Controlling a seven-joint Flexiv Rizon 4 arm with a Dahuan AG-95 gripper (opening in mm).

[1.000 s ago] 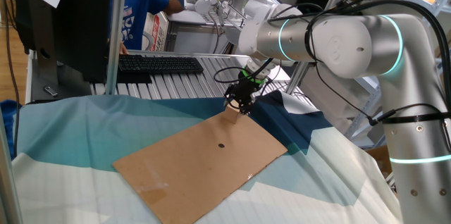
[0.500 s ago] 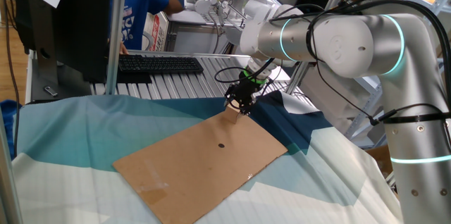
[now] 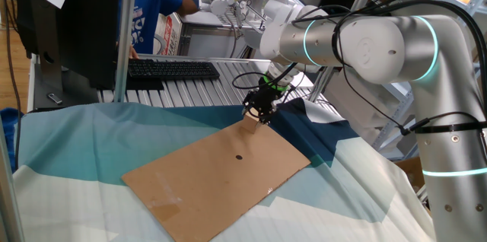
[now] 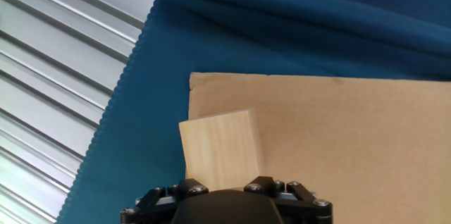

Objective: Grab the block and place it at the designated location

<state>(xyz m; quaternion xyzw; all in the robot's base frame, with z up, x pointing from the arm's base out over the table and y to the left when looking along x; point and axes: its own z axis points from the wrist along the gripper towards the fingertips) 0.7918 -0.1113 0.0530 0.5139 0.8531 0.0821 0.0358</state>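
1. Over at the far corner of the cardboard sheet point(image 3: 221, 170), the claw point(image 3: 255, 117) hangs nose-down right over the wooden block point(image 3: 251, 124). Its black tips seem to meet the top of the block, but I honestly can't tell if they're clamped on it or just sitting around it with some slack
2. Hand cam gives the close-up: the block shows as a pale square face, turned a bit against the cardboard's edges. It sits right at that corner, with its left part poking out past the edge over the dark blue cloth point(image 3: 304, 124). The block's lower end disappears behind the black housing point(image 4: 225, 206) at the bottom of the shot, and the black fingers show at both sides of it, but no help on the grip
3. Only the fixed cam shows the big silver arm point(image 3: 365, 44) reaching in from the right. It also shows a small dark dot point(image 3: 238, 157) near the middle of the cardboard, well apart from the block, and the light teal cloth point(image 3: 76, 143) under the sheet
4. Other stuff: the dark blue cloth is bunched up just beside the block's corner, and a ribbed metal surface point(image 4: 56, 76) runs behind it. A black keyboard point(image 3: 171, 68) sits at the far side of that surface. A person in a blue shirt point(image 3: 148, 10) is at the back, partly cut off by a metal post point(image 3: 122, 36)
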